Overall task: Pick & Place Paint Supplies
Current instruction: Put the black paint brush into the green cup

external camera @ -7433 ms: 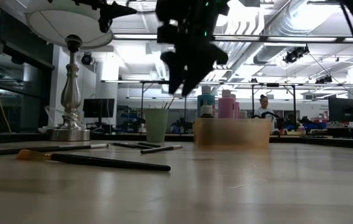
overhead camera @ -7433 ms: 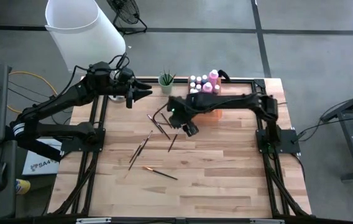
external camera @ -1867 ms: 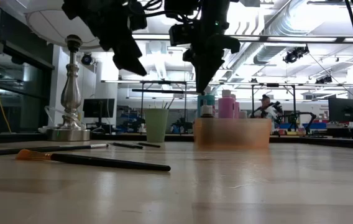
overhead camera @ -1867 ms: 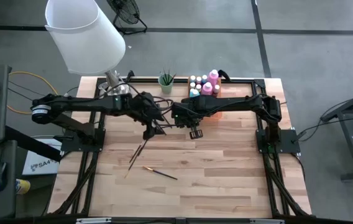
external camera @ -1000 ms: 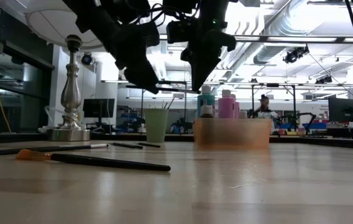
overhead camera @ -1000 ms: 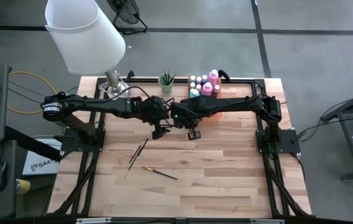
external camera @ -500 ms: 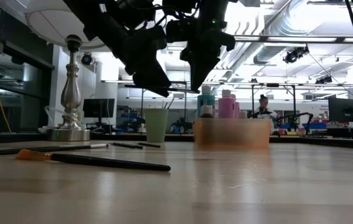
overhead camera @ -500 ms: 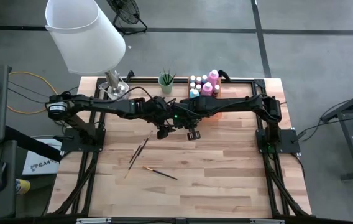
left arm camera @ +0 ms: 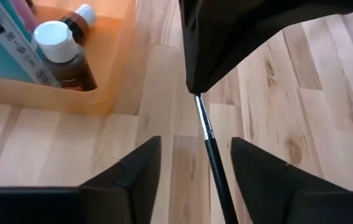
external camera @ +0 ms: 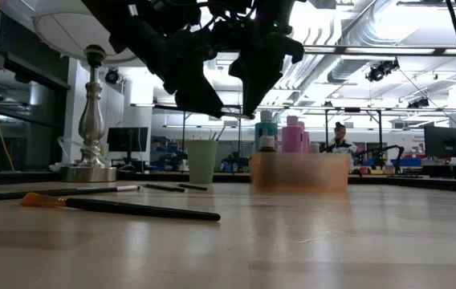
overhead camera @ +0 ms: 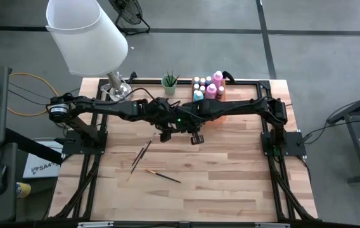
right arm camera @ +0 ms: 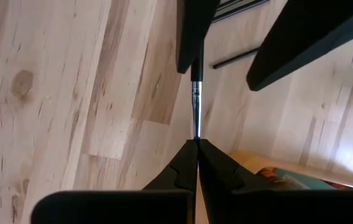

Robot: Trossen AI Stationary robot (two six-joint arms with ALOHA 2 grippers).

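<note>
A thin dark-handled paintbrush (left arm camera: 212, 160) hangs level above the table's middle, with my right gripper (right arm camera: 196, 144) shut on one end. My left gripper (left arm camera: 195, 146) is open; its fingers stand on either side of the brush's handle with a gap on each side. In the high view the two grippers meet at the table's centre, left (overhead camera: 165, 133) and right (overhead camera: 194, 137). More paintbrushes (overhead camera: 143, 151) lie flat on the wood. Small paint bottles (overhead camera: 206, 86) stand in an orange bin (left arm camera: 111, 93) at the far edge. My right gripper pinches the paintbrush between its two fingers at the end beside the silver ferrule (right arm camera: 195, 112). The fingers stand across the brush, whose dark handle (right arm camera: 196, 67) runs straight out from the fingertips between my left gripper's fingers. The brush is lifted clear of the table.
A green cup (overhead camera: 169, 81) with brushes stands left of the bin. A lamp with a large white shade (overhead camera: 86, 37) and silver base (external camera: 91, 120) occupies the far left corner. An orange-tipped brush (external camera: 124, 207) lies toward the near side.
My left gripper has moved toward the table's right, up to the brush that my right gripper holds in the air, and now stands astride its handle. The brush has been picked up from the table and is now held level in the air.
</note>
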